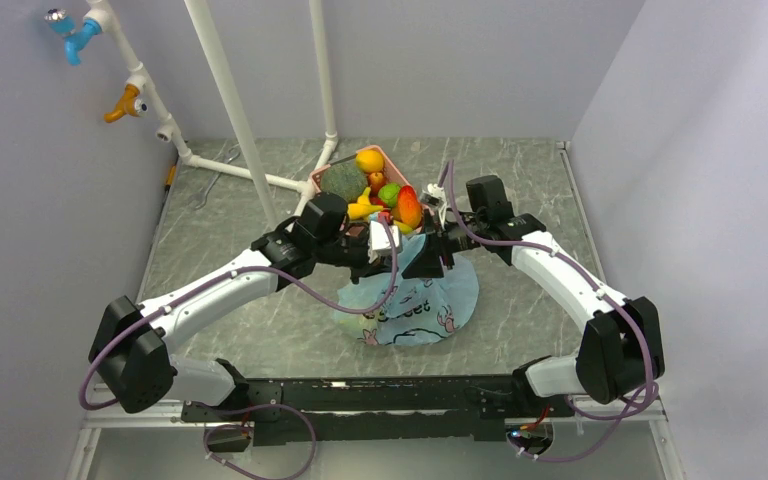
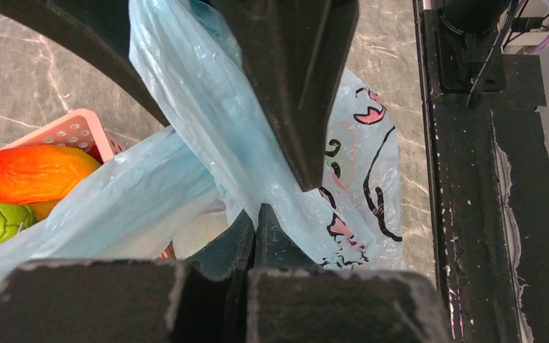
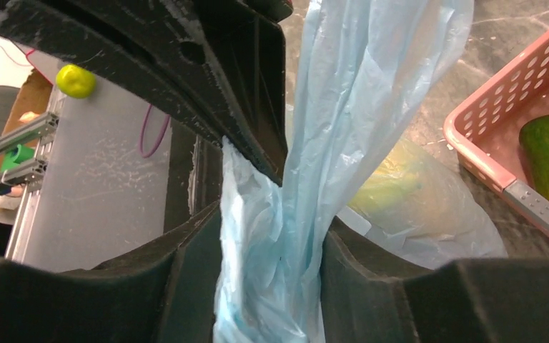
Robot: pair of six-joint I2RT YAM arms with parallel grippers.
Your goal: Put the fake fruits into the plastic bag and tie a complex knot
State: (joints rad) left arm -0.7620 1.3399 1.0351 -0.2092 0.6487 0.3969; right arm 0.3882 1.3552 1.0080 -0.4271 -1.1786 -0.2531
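My left hand (image 2: 282, 199) is clamped on the thin light-blue plastic bag (image 2: 186, 107), but I cannot tell whether my right hand (image 3: 275, 207) grips it, so pulling could tear it or slip it free.

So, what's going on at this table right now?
Both pincers are at the blue bag. The left pincer is shut on its film. More film runs through the right pincer, though whether that one grips is unclear. The fruits sit piled in the pink basket just beyond, and nothing is tied yet.
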